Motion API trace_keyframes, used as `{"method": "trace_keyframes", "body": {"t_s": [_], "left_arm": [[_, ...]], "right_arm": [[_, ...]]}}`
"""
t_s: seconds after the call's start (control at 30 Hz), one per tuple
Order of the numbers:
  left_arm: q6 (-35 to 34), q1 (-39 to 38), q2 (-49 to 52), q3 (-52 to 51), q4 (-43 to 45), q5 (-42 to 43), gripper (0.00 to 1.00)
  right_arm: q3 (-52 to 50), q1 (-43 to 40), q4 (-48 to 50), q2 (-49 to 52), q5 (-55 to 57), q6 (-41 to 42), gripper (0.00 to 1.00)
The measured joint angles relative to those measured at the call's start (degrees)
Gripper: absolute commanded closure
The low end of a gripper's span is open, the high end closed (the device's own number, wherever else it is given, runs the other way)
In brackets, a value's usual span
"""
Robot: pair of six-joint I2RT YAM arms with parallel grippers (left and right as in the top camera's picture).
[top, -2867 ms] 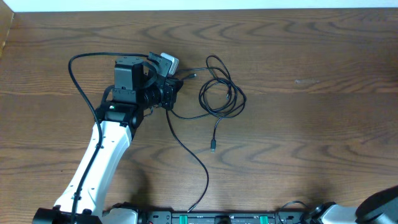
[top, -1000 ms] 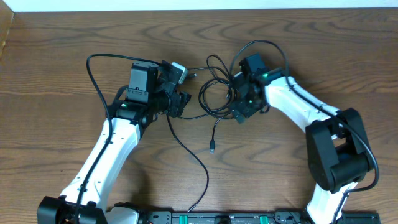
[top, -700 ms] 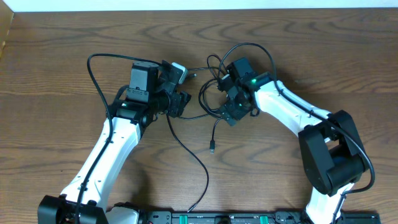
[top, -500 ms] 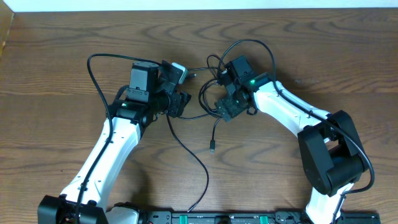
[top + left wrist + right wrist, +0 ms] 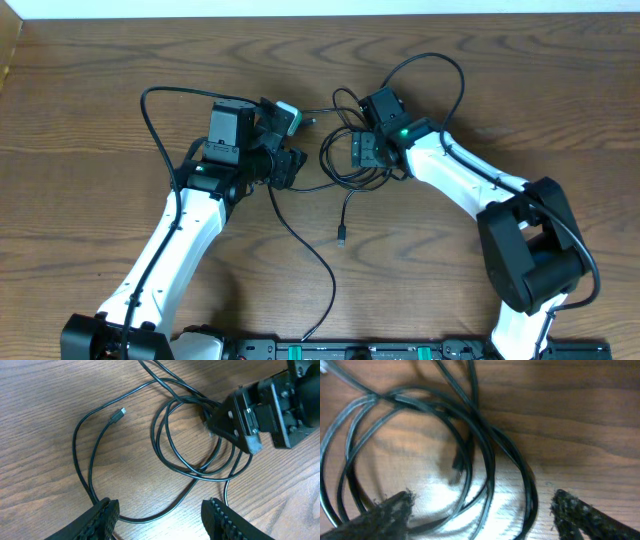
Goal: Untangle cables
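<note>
The cables are thin black cords lying in a loose coil (image 5: 340, 150) mid-table. One plug end (image 5: 342, 238) points toward me, and a long strand (image 5: 318, 262) runs to the front edge. My left gripper (image 5: 290, 160) stands open at the coil's left. In the left wrist view its fingers (image 5: 102, 517) straddle one strand (image 5: 160, 516) lying on the wood, not pinching it, and the coil (image 5: 190, 435) and a small plug (image 5: 118, 414) lie beyond. My right gripper (image 5: 358, 155) is over the coil's right side. In the blurred right wrist view it (image 5: 485, 512) is open with several strands (image 5: 487, 470) between its fingers.
The brown wooden table (image 5: 520, 80) stretches bare to the right and left of the arms. Thick black arm cords loop above each wrist, one on the left (image 5: 150, 95) and one on the right (image 5: 440, 65). The table's back edge (image 5: 320, 14) meets a white strip.
My right arm has come in from the right and slid left onto the coil, and its fingers have opened wide. My left arm has held still for the last second.
</note>
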Motion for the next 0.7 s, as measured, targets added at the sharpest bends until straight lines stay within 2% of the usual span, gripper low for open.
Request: {"method": "trace_keyframes", "body": {"t_s": [0.07, 0.2, 0.27, 0.3, 0.37, 0.4, 0.57, 0.7], "left_arm": [[0.0, 0.0, 0.0, 0.0, 0.0, 0.0, 0.42], [0.0, 0.0, 0.0, 0.0, 0.0, 0.0, 0.42], [0.0, 0.0, 0.0, 0.0, 0.0, 0.0, 0.42], [0.0, 0.0, 0.0, 0.0, 0.0, 0.0, 0.42], [0.0, 0.0, 0.0, 0.0, 0.0, 0.0, 0.42], [0.0, 0.0, 0.0, 0.0, 0.0, 0.0, 0.42], [0.0, 0.0, 0.0, 0.0, -0.1, 0.0, 0.42], [0.0, 0.0, 0.0, 0.0, -0.1, 0.0, 0.42]], "right_arm": [[0.0, 0.2, 0.3, 1.0, 0.5, 3.1, 0.40], [0.0, 0.6, 0.3, 3.2, 1.4, 7.2, 0.43], [0.0, 0.7, 0.3, 3.5, 1.7, 8.1, 0.50], [0.0, 0.7, 0.3, 3.5, 1.7, 8.4, 0.60], [0.0, 0.7, 0.3, 3.9, 2.1, 9.4, 0.92], [0.1, 0.7, 0.4, 4.0, 2.4, 9.4, 0.99], [0.1, 0.7, 0.5, 4.3, 2.8, 9.4, 0.99], [0.6, 0.2, -1.1, 3.8, 2.6, 4.5, 0.99]]}}
